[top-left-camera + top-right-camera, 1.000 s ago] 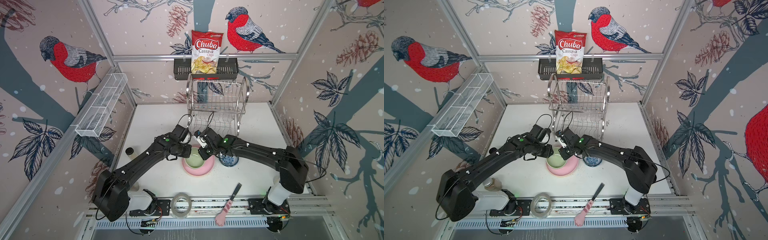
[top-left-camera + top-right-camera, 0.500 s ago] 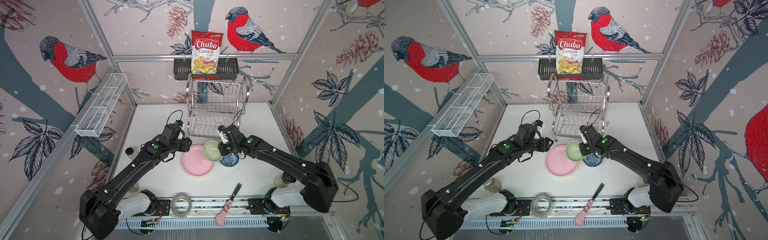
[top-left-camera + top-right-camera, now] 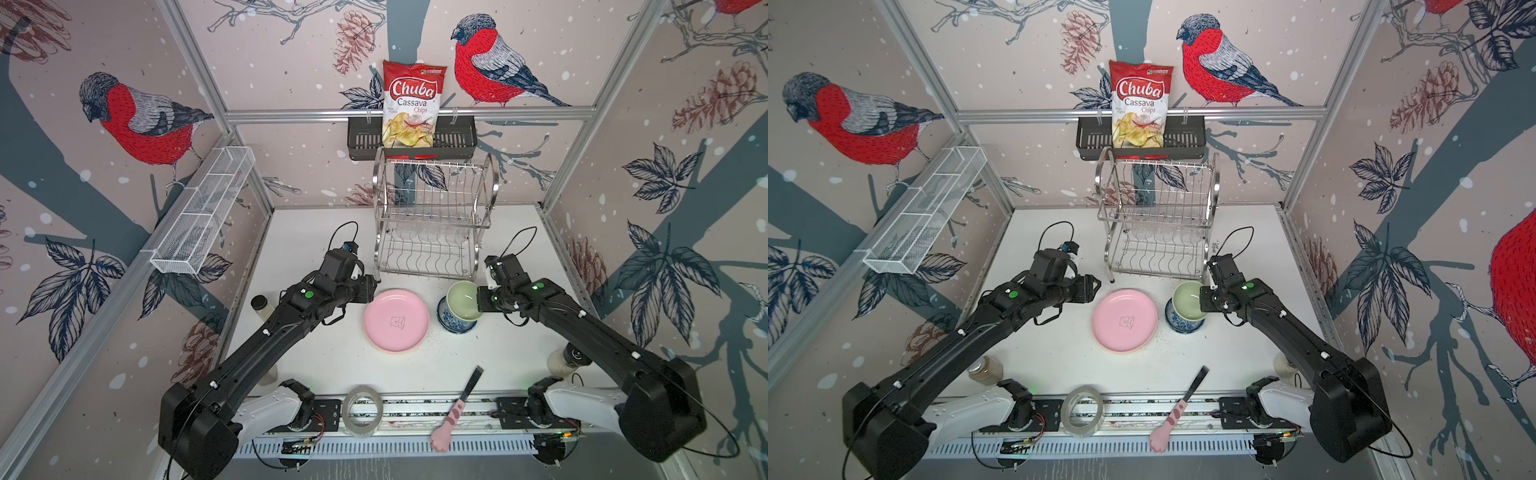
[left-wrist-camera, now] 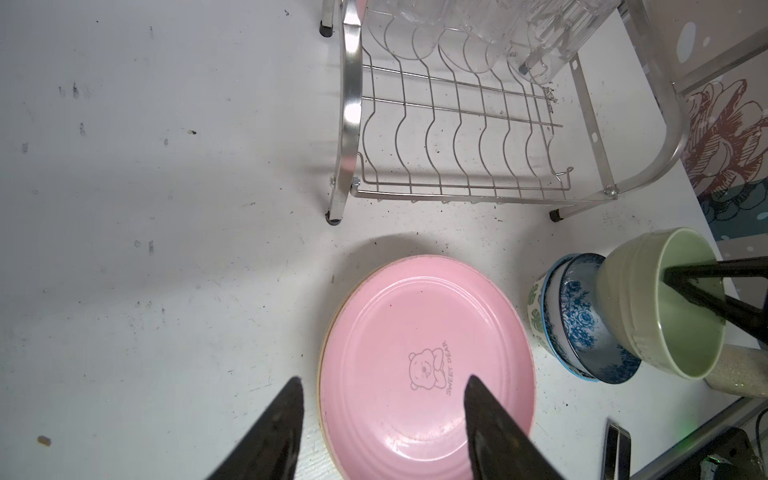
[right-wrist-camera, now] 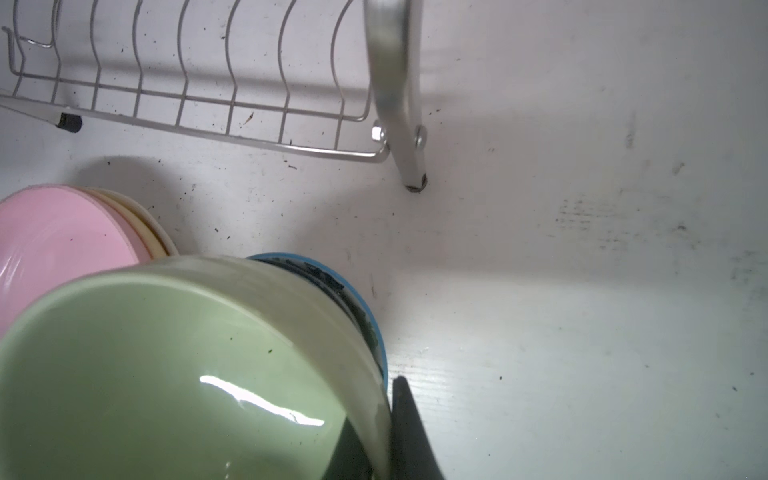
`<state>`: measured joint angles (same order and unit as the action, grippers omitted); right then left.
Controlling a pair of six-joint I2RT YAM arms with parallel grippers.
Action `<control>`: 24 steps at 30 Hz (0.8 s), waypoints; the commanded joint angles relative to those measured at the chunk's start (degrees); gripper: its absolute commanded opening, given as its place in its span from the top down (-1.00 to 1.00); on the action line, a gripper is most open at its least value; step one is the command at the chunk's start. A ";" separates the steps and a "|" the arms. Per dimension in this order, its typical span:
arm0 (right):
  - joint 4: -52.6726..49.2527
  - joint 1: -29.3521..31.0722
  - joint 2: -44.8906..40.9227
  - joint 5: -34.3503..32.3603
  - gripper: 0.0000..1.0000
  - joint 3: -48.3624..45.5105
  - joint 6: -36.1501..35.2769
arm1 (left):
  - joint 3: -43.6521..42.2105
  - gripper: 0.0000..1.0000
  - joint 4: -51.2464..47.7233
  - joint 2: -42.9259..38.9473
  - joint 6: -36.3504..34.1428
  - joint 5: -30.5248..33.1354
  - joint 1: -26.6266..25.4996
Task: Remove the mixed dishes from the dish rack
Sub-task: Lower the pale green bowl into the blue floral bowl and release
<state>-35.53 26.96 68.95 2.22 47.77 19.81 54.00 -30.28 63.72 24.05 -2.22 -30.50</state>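
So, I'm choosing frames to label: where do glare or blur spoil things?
Right wrist: white glare streak inside the pale green bowl, its rim soft. Left wrist: the dish rack upright shines white; the glasses are hazy. Both top views: sharp.

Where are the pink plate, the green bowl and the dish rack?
pink plate (image 3: pixel 396 320), in a top view, on its flat middle.
green bowl (image 3: pixel 462 297), in a top view, on its inside.
dish rack (image 4: pixel 350 104), in the left wrist view, on its shiny side bar.
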 commanded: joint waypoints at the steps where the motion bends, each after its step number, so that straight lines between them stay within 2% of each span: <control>1: 2.77 0.28 0.64 2.84 1.00 -0.35 0.42 | -0.29 -0.24 1.64 -0.08 0.16 -0.95 0.41; 21: 3.10 3.80 5.31 -0.46 1.00 -1.11 0.94 | -0.65 -0.28 2.33 0.46 1.06 -2.70 1.67; 24: 2.83 3.89 5.54 -0.98 0.91 -0.94 0.98 | -0.74 -0.29 2.34 0.48 1.13 -2.71 1.72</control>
<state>-32.97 30.70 74.19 2.48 46.50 20.08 53.17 -29.02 64.36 25.08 -4.47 -28.95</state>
